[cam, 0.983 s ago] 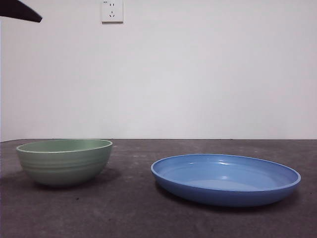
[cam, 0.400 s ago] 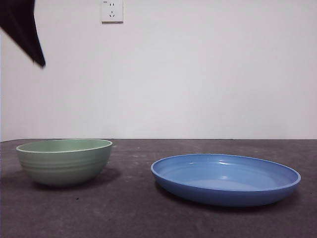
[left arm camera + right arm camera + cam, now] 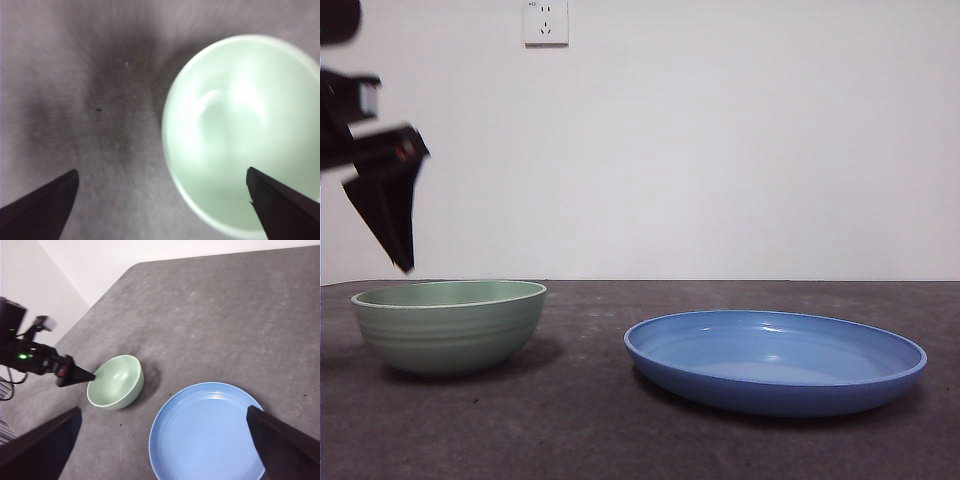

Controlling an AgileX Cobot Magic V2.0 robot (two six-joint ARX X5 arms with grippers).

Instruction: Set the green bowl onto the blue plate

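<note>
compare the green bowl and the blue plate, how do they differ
The green bowl is pale mint, the blue plate medium blue. The bowl is narrower but taller and deep; the plate is wide and shallow. The bowl's outer wall has faint ridges; the plate's looks smooth. Both are round, glossy, empty and upright on the table, apart.

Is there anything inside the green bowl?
Empty. The left wrist view looks straight down into the bowl and shows only its pale shiny inside; the right wrist view shows the same.
</note>
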